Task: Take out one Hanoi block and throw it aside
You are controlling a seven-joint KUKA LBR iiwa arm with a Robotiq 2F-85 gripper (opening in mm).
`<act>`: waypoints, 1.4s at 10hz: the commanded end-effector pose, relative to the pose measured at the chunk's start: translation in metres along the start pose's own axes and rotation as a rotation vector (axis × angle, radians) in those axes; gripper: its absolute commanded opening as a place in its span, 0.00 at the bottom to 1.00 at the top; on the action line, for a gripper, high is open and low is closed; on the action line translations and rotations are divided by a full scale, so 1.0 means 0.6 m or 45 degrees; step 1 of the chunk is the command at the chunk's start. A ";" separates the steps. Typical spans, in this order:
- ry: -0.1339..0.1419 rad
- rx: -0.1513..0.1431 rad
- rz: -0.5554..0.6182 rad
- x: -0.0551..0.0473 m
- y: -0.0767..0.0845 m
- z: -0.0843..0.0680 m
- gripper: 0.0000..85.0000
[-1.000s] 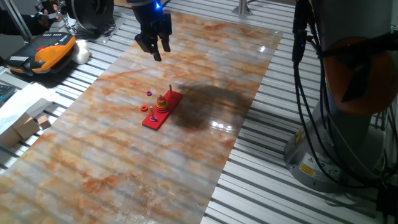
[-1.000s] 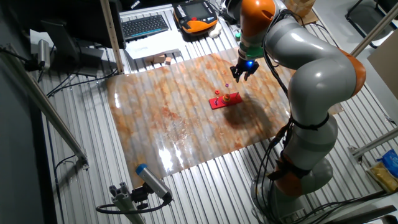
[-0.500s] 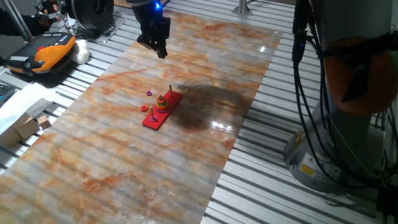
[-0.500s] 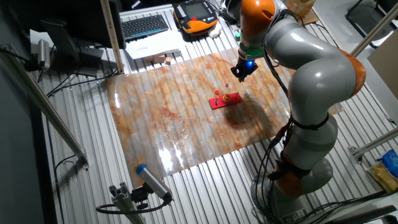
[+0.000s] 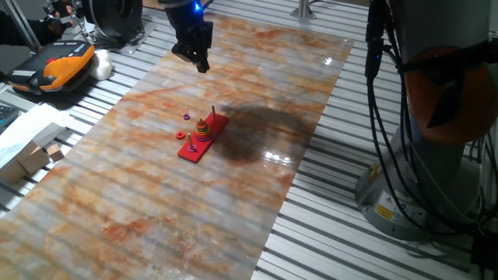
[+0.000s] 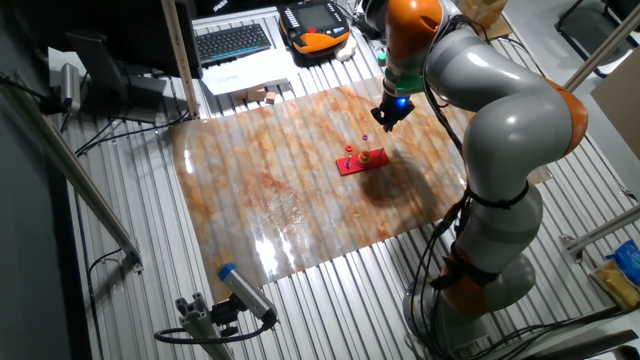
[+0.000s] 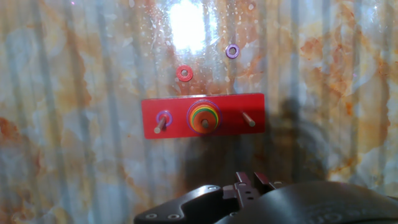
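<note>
The red base board (image 5: 201, 140) lies mid-table, also in the hand view (image 7: 202, 115) and the other fixed view (image 6: 361, 160). Its middle peg carries a stack of coloured discs with the tiny orange Hanoi block (image 7: 203, 119) on top, also in one fixed view (image 5: 201, 124). A purple ring (image 7: 163, 117) sits on the left peg and the right peg (image 7: 248, 118) is bare. My gripper (image 5: 201, 61) hangs high above the table beyond the board, shut and empty. It shows at the bottom of the hand view (image 7: 249, 182) and in the other fixed view (image 6: 384, 120).
A small red ring (image 7: 184, 73) and a tiny purple ring (image 7: 233, 51) lie loose on the table beside the board. An orange-black pendant (image 5: 62, 62) and cardboard boxes (image 5: 31, 159) sit off the left edge. The robot base (image 5: 436, 117) stands at the right.
The fingers were spread open one second ago and have closed together with nothing between them. The gripper has held still for the last half second.
</note>
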State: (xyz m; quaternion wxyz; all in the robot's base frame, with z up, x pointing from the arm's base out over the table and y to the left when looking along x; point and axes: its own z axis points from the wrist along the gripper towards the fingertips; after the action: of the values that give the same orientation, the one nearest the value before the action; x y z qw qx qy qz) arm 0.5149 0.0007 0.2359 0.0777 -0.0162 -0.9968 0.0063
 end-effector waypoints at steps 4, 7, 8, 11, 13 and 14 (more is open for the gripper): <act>0.000 -0.001 0.005 0.000 0.000 0.000 0.20; 0.002 0.002 -0.010 0.000 0.000 0.000 0.20; 0.002 0.004 -0.024 0.000 0.000 0.000 0.20; 0.010 0.009 -0.068 0.000 0.000 0.000 0.20; 0.010 0.007 -0.066 0.000 0.000 0.000 0.20; 0.010 0.008 -0.074 0.000 0.000 0.000 0.20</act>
State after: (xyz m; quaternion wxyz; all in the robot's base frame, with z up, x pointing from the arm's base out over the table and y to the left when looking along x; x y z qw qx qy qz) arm 0.5149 0.0007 0.2359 0.0817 0.0133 -0.9965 0.0072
